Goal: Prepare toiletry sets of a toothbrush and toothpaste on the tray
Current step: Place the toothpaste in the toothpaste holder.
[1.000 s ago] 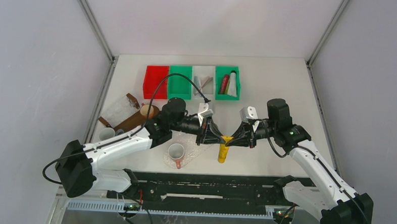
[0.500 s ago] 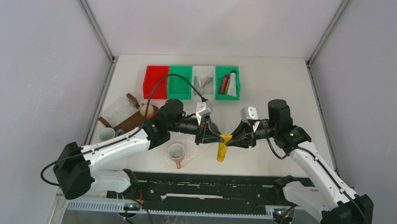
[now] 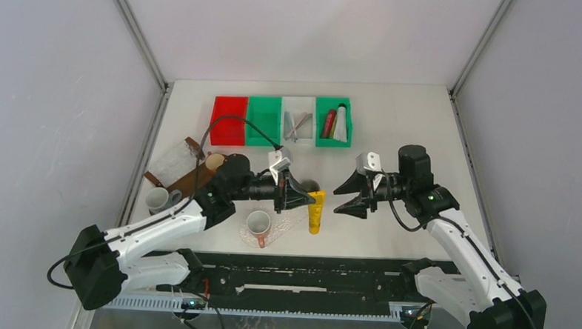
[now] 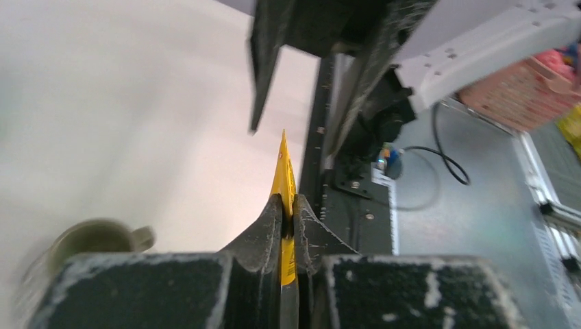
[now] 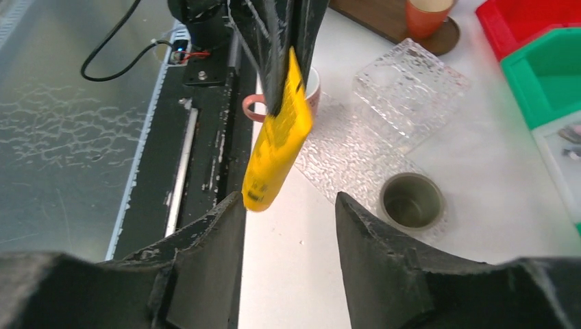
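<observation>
Seen from above, four bins sit in a row at 12 o'clock on the counter (image 3: pixel 408 125): a red bin (image 3: pixel 228 121), a green bin (image 3: pixel 264 122), a clear bin (image 3: pixel 299 121) holding slim sticks, and another green bin (image 3: pixel 333 122) holding a red tube (image 3: pixel 328 124) and a white tube (image 3: pixel 342 122). A textured glass tray (image 3: pixel 289 220) lies mid-counter, with a mug (image 3: pixel 258 224) on its 9 o'clock part and a grey cup (image 3: pixel 311 186) at its 1 o'clock corner.

The left tool (image 3: pixel 306 201) is clamped tight on the flat crimped end of the yellow tube (image 3: pixel 315 214). The tube hangs cap end down and slightly tilted, at the tray's 3 o'clock edge and just below the grey cup. The right tool (image 3: pixel 342 199) sits at 3 o'clock of the tube, apart from it, with its jaws spread wide and nothing between them.

The tube is bright yellow with dark print, flat at the top and rounder toward the cap.
</observation>
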Motion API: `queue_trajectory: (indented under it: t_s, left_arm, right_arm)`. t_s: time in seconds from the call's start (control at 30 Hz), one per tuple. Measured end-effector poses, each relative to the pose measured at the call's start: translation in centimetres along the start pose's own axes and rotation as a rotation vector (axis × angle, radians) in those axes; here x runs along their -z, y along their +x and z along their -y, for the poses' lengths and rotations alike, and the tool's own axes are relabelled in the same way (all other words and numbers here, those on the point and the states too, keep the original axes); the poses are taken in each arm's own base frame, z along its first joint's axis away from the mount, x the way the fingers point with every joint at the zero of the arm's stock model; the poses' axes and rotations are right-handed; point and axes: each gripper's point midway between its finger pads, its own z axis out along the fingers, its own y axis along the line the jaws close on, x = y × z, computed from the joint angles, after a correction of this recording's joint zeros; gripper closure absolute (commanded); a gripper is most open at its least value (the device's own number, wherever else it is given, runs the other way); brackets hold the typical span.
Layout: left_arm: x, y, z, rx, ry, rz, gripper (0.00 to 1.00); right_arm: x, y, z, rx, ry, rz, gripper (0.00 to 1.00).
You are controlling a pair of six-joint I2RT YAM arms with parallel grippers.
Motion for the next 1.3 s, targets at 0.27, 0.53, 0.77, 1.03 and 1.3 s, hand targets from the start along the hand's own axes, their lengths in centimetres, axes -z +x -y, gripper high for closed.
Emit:
queue_trajectory:
  t_s: [0.27, 0.53, 0.77, 1.03, 1.3]
  left_arm:
    - [6.6, -3.1, -4.8, -0.029, -0.38, 0.191, 1.0]
    - [12.1, -7.4, -8.4, -0.113, -0.712, 0.374, 1.0]
    - [13.5, -6.0, -13.2, -0.105, -0.912, 0.354, 1.0]
    - [13.7, -5.3, -15.2, -0.099, -0.964, 0.348, 1.0]
    - [13.8, -3.1, -15.8, -0.086, -0.972, 0.322, 1.0]
  right_arm:
    - [1.5, -0.6, 1.3, 0.04, 0.108, 0.005, 0.37]
    - [1.7, 0.8, 3.4, 0.032, 0.199, -0.046, 0.37]
    - [1.9, 2.8, 5.6, 0.004, 0.295, -0.114, 0.37]
    - [2.1, 3.3, 6.4, 0.005, 0.338, -0.14, 0.37]
    - [2.1, 3.5, 6.6, 0.005, 0.348, -0.151, 0.37]
